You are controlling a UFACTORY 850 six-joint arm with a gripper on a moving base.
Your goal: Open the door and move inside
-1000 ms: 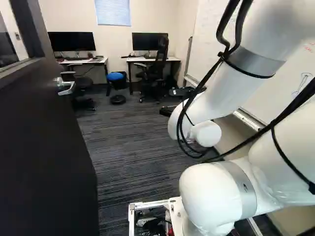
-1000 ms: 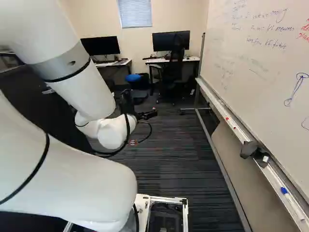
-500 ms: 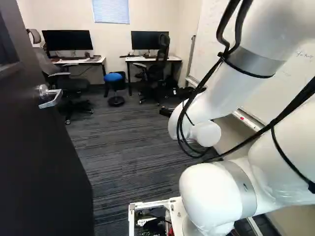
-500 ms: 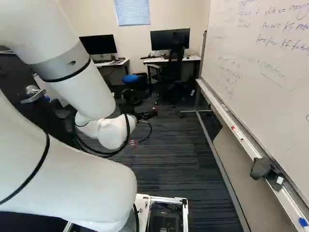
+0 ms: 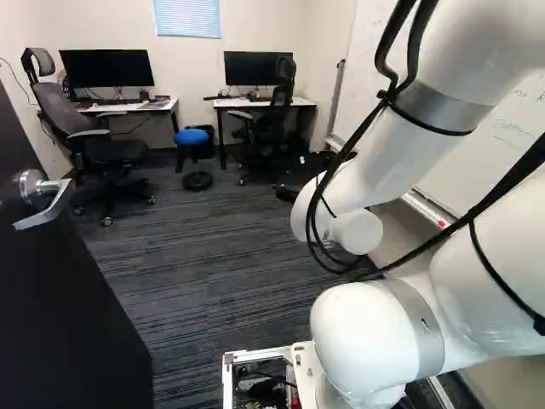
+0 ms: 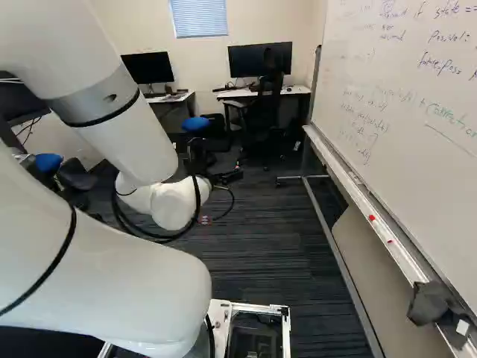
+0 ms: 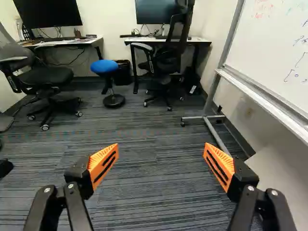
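Door stands open at the left of the left base view, lever handle on it. Jaws wide open, holding nothing, well apart from the handle, over carpet. Ahead: blue stool, two tables with monitors, office chairs. Whiteboard at the right of the right base view.

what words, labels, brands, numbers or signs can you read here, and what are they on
"if state ==": dark handwriting, top of the whiteboard
"Correct", its ending unclear: green handwriting, same board
Other handwriting there: too small or faint to read surely
White patch on the dark thing by the board's tray: too small to read
Small mark on the arm: too small to read
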